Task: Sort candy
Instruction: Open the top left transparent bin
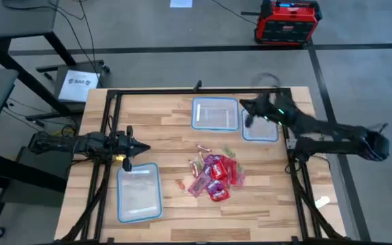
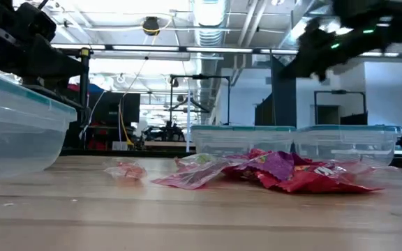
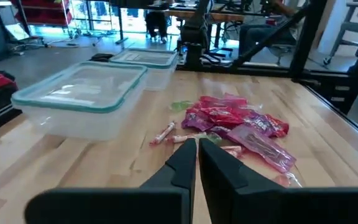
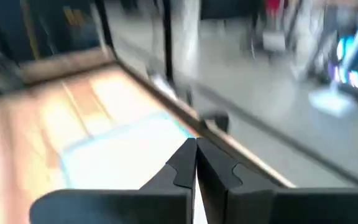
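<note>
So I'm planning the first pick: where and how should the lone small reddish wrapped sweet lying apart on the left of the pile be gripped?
Take the lone small reddish wrapped sweet across its short middle, from straight above. It lies flat on the wooden table, clear of the pile of shiny red and pink packets, so fingers fit either side.
</note>
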Tool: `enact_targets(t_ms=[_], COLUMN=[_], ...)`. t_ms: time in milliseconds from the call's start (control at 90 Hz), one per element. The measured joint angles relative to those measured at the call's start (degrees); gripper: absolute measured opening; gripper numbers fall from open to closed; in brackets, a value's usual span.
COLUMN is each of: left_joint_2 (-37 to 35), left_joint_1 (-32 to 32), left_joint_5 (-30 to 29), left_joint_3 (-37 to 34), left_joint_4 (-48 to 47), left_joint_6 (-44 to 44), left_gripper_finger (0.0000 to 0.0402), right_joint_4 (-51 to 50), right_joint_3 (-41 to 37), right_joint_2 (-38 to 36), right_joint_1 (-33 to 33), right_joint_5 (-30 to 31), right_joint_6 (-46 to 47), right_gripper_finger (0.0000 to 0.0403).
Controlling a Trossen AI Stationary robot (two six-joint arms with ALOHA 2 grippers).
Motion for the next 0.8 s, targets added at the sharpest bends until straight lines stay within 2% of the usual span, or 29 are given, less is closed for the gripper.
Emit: enact_targets(t_ms=[122,222,356,522,622,800], left_joint_2=[0.00,0.00,0.00,0.02,0.84,7.59], left_joint_1=[0.00,0.00,0.00,0.00,0.00,1.52], left_joint_5=[-1.14,-3.69,-5.40,-6.92,-10.85,-13.71], left_joint_3=[0.05,0.11,0.11,0.15,0.66,4.86], left_joint_4=[0.02,0.12,0.85,7.08,11.80,12.61], left_joint_6=[-0.95,-1.32,-1.12,-1.53,-1.51,-1.49], left_gripper_finger=[0.0007,0.0007,0.0007,0.0007,0.0007,0.0007], right_joint_4=[-9.25,-10.96,-11.43,-10.33,-9.02,-9.12], right_joint_3=[6.86,10.36,12.97,16.72,19.52,26.13], right_joint_2=[11.49,18.21,25.19,32.58,36.18,42.44], right_joint_1=[-2.56,-3.01,-2.05,1.38,4.14,8.60], right_joint_5=[-5.37,-8.87,-10.37,-12.72,-13.10,-18.03], right_joint_6=[-0.11,-0.35,-1.88,-2.15,-2.16,-2.35], right_gripper_finger=[0.0000,0.0000,0.0000,0.0000,0.0000,0.0000])
